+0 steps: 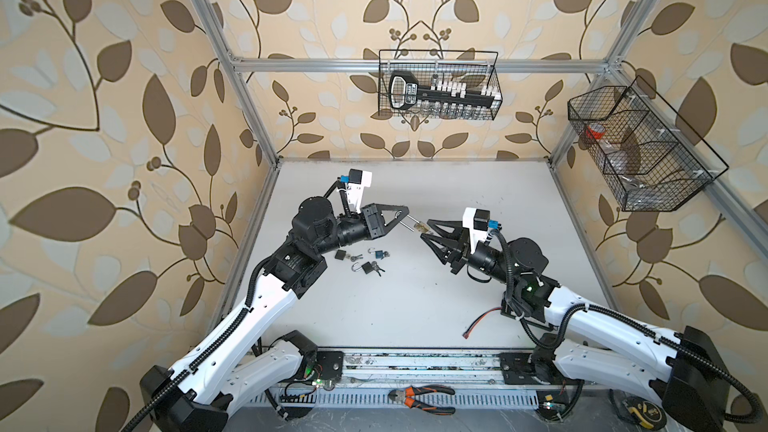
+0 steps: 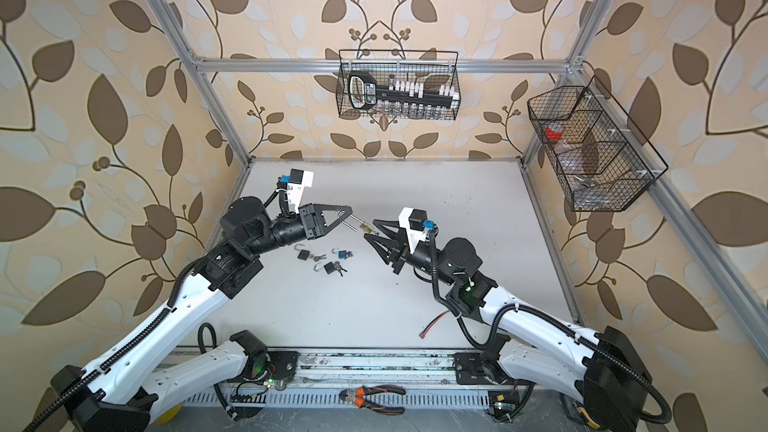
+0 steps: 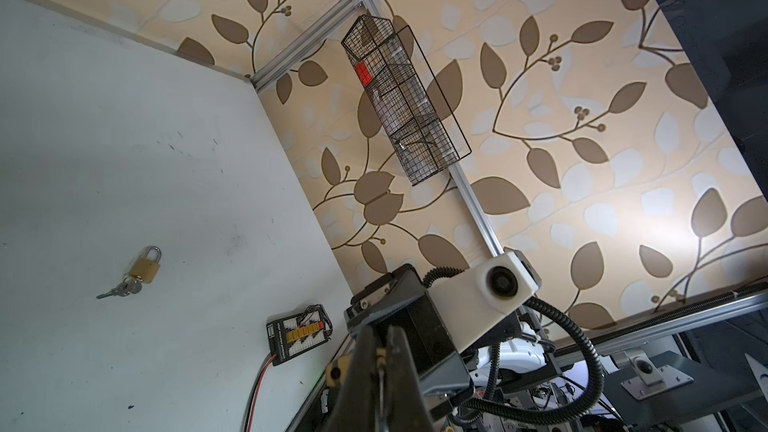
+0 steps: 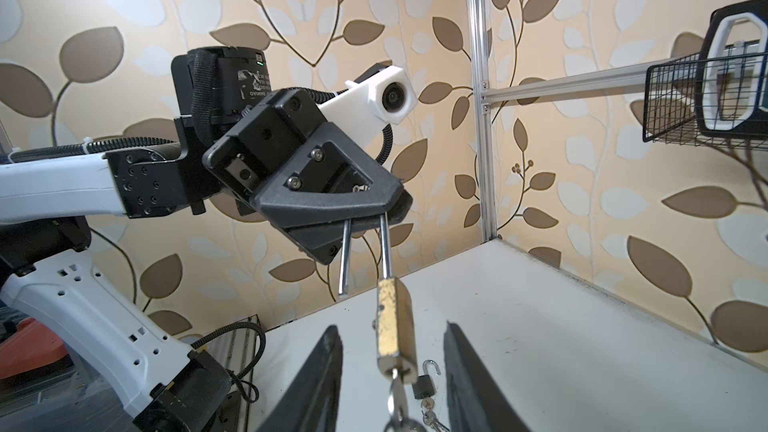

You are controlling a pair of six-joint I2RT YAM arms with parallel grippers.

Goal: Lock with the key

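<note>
We are looking at the brass padlock (image 4: 395, 326), which is hanging in the air above the white table (image 1: 415, 305), between the two arms near the middle of the scene. Its body is a small rectangular block of yellow metal, scuffed and dulled along the edges. Its shackle (image 4: 385, 243) is a thin polished steel loop standing open: one leg is running into the body, the other is ending free beside it. The left gripper (image 4: 390, 209) is clenching that shackle between matte black, triangular plastic fingers. A silvery key (image 4: 395, 390) is sticking out of the bottom of the body. The right gripper (image 1: 427, 229) is flanking the body with its jaws parted, a gap showing on each side (no contact that we can make out). On the left arm's black motor housing (image 4: 224, 72) a worn label (image 4: 255, 87) is showing upside down; it seems to be reading DAMIAO.
</note>
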